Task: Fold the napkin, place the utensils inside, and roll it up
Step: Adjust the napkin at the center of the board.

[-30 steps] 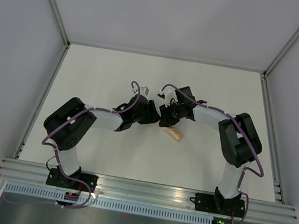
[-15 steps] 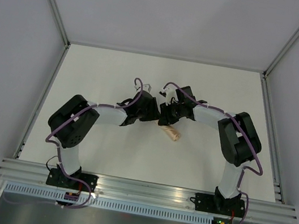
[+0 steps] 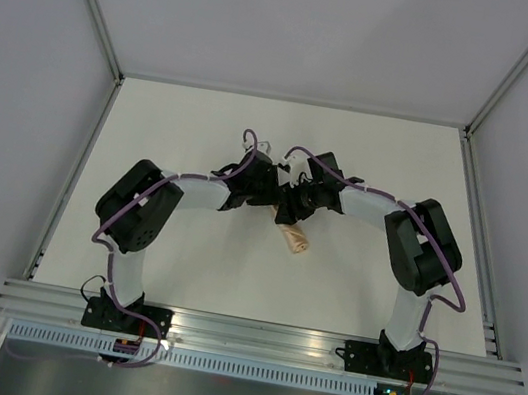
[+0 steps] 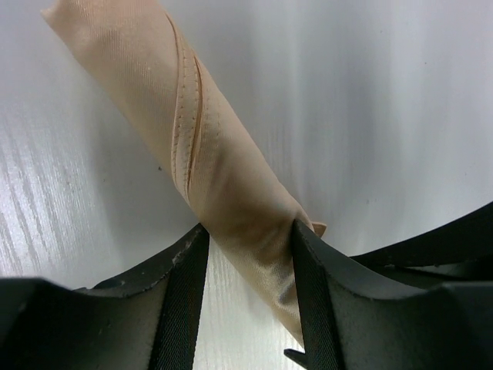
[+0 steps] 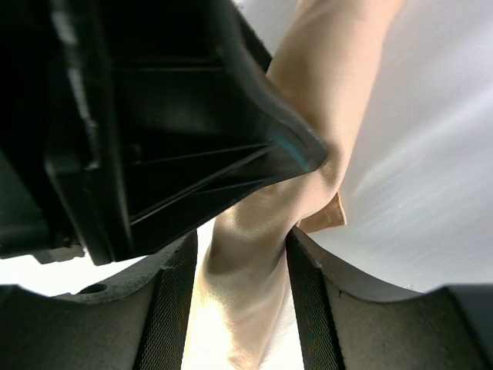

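The napkin [image 3: 293,241] is a tight peach-orange roll lying on the white table, slanting down and right from where the two grippers meet. My left gripper [image 3: 276,203] has its jaws closed against the roll's upper end, seen in the left wrist view [image 4: 248,231] with the roll [image 4: 192,131] running away from it. My right gripper [image 3: 290,208] is opening around that end, in the right wrist view [image 5: 239,240] the roll [image 5: 323,108] passes between its pads. The utensils are hidden.
The left gripper's black body [image 5: 154,116] fills the upper left of the right wrist view, almost touching my right fingers. Grey walls and metal rails [image 3: 90,148] edge the white table [image 3: 162,262].
The roll has swung from lying nearly level to slanting more steeply down the table. My left gripper has moved slightly up the table.
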You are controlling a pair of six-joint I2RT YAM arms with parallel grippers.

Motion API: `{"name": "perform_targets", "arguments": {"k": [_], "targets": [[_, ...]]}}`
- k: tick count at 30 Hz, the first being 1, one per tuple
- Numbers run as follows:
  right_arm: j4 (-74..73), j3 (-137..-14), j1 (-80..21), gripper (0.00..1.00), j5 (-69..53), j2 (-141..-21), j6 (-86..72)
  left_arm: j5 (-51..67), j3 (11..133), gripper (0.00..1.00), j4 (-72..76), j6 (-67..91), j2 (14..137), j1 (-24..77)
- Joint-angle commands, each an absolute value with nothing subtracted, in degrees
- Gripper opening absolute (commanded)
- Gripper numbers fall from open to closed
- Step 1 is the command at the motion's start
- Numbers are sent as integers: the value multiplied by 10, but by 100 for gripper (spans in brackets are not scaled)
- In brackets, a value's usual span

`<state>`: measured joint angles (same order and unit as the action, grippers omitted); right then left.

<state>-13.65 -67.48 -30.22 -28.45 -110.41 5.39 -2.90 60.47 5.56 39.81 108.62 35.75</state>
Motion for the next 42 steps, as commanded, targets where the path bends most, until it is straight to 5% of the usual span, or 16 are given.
{"name": "perform_targets", "arguments": {"k": [1, 24, 42], "targets": [[-187, -659, -303, 56, -261, -1102, 60, -31, 633, 52, 24, 355, 1101, 353], [-203, -700, -240, 68, -381, -1078, 48, -28, 735, 52, -70, 300, 1159, 348], [-192, -703, -168, 68, -417, -1008, 24, 41, 829, 52, -119, 143, 1202, 342]]}}
